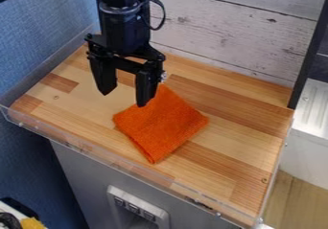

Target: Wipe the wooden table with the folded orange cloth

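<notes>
End effector (126, 92) released, near the far corner of the orange cloth (161, 123): we should centre over fabric before pinching low.

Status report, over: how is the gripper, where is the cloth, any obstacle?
Gripper open, above wooden counter. Orange cloth on counter, near gripper; contact unclear. Clear rim along front edge, not between them.

open countertop (240, 146) around cloth (163, 125), plank wall (224, 36) behind, front lip (64, 140)
</notes>
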Action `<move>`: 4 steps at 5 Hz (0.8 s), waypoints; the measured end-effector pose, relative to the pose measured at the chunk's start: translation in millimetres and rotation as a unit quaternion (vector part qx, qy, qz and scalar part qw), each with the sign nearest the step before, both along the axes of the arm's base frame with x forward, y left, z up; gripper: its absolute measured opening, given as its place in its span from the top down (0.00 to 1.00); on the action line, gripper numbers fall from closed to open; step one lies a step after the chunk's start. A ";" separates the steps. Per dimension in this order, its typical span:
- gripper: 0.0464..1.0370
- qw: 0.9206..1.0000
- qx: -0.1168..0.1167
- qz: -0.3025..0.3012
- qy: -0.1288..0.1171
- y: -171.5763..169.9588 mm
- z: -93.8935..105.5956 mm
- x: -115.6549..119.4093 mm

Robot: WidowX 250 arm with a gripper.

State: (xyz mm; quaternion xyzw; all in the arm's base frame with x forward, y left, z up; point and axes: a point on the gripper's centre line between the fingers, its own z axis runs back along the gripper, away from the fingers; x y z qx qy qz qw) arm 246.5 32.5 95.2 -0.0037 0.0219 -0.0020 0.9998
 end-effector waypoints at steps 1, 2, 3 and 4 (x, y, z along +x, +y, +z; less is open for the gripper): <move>0.04 1.000 -0.001 0.019 0.011 -3.6 -5.7 2.8; 0.04 0.999 0.002 0.045 0.003 -5.3 -3.1 13.4; 0.04 0.997 0.003 0.075 -0.010 -3.9 4.4 22.7; 0.04 0.994 0.004 0.104 -0.015 -3.3 6.8 28.0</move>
